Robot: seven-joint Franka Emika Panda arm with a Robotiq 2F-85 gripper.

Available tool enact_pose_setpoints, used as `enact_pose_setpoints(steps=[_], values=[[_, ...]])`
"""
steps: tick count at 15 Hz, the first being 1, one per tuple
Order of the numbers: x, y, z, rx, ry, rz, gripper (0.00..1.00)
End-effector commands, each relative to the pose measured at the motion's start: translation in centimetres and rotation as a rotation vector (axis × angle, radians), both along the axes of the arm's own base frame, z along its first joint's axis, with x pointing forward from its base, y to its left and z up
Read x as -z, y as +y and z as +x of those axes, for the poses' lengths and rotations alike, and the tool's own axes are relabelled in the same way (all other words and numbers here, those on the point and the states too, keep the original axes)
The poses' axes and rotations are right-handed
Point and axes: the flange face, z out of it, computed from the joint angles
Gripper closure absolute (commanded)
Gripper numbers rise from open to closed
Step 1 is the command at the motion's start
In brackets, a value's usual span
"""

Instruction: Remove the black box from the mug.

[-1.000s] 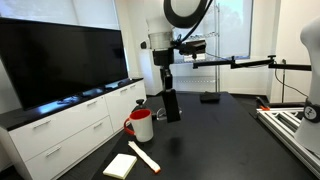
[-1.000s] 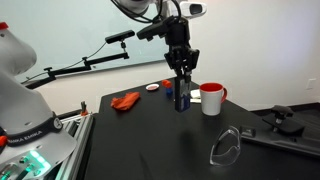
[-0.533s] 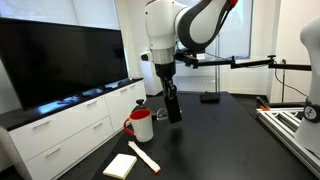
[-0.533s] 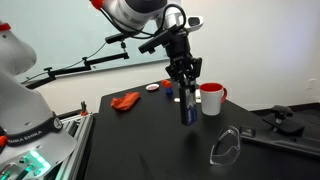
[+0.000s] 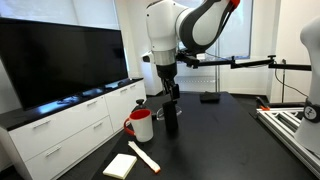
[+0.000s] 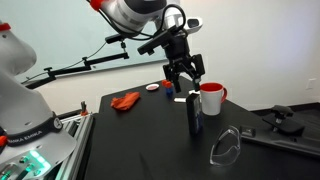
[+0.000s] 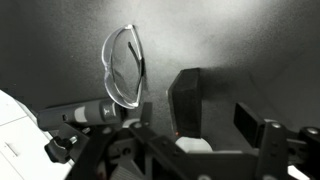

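The black box (image 5: 170, 121) stands upright on the dark table, just beside the white mug (image 5: 142, 126) with the red handle and outside it. In the other exterior view the black box (image 6: 194, 116) is in front of the mug (image 6: 212, 100). My gripper (image 5: 171, 96) hangs directly over the box top, open, and its fingers do not press on the box. In the wrist view the box (image 7: 186, 96) shows below the gripper (image 7: 198, 121), between the spread fingers (image 7: 250, 122).
Clear safety glasses (image 6: 226, 147) lie near the box, also visible in the wrist view (image 7: 125, 65). A red object (image 6: 125, 100) lies farther back. A pale-yellow pad (image 5: 120, 165) and a white-red stick (image 5: 143, 156) lie near the table's front. A TV (image 5: 60, 60) stands on a white cabinet.
The gripper was shut on the tilted box and has opened. The box has come down and now stands on the table, free of the fingers.
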Motion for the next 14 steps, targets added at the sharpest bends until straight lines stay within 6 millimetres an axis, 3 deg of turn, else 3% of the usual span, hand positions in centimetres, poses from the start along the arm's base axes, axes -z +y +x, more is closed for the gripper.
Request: enact_pose_setpoints(steps=[1,9,14], values=[[-1.1,-0.3,-0.5,-0.006,-0.011,-0.003,0.0],[-1.6,-0.4,-0.5,0.02,-0.016,0.026,0.0],[-2.8,0.0,-0.7,0.162,-0.002,0.127,0.0]])
